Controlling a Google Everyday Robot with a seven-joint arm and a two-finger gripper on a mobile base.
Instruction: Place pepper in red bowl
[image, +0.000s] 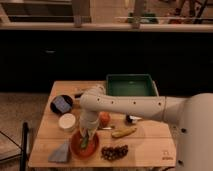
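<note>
The red bowl (75, 148) stands at the front left of the wooden table. My gripper (86, 134) points straight down over it, right at the bowl's rim height. A slender dark-green pepper (83, 143) shows directly under the gripper, inside the bowl's outline. I cannot tell whether it hangs from the gripper or rests in the bowl. My white arm (125, 105) reaches in from the right across the table's middle.
A small white bowl (67, 121) and a dark bowl (62, 104) stand left of the arm. A green tray (129, 85) is at the back. An orange-red round fruit (104, 119), a yellow banana-shaped item (124, 132), dark grapes (114, 151) and a grey cloth (60, 152) surround the red bowl.
</note>
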